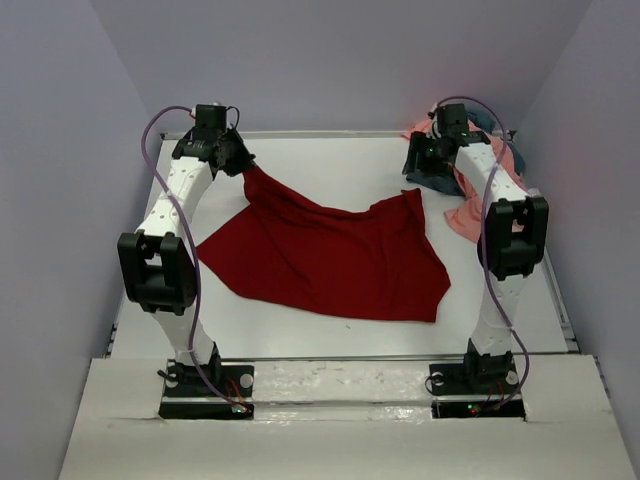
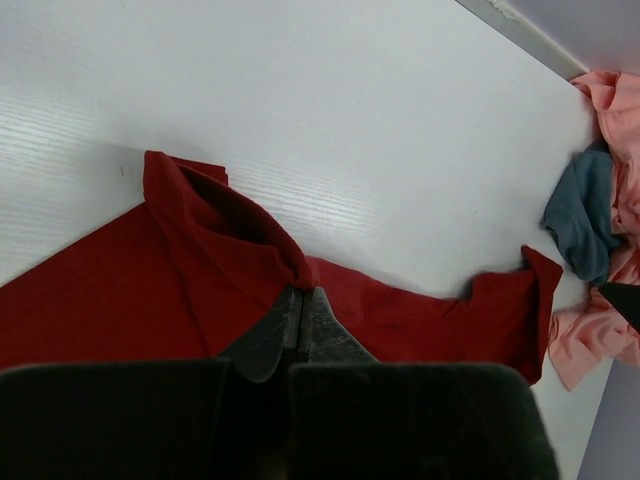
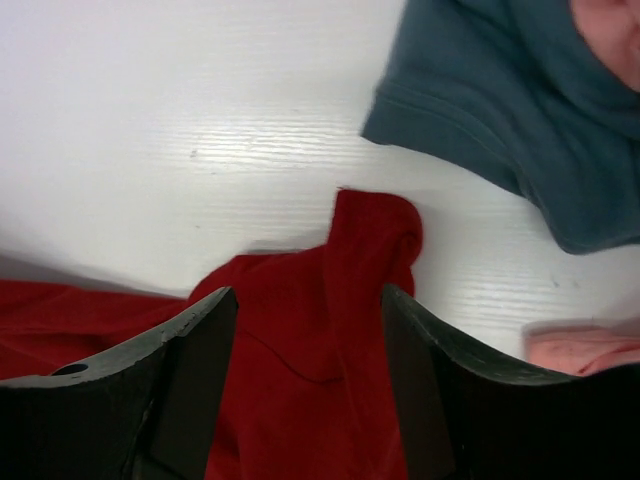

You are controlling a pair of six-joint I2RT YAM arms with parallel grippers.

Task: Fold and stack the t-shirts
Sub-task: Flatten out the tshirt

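Top external: dark red t-shirt point(image 1: 330, 260) lies mid-worktop point(image 1: 300, 335), unfolded. L end effector point(image 2: 300, 305) pressed together, pinching its far-left corner. R end effector point(image 3: 308, 300) spread over the other corner, holding nothing. Pink t-shirt point(image 1: 470, 215) & blue-grey t-shirt point(image 1: 432, 183) crumpled far right. No folds, no stack yet.

No readable text, labels, signs anywhere.

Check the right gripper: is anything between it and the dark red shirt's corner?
Nothing visible. The right gripper hangs open, and the corner of the dark red shirt shows bare between its jaws. The slate blue-grey shirt lies beyond that corner, apart from it, with a strip of table between them.
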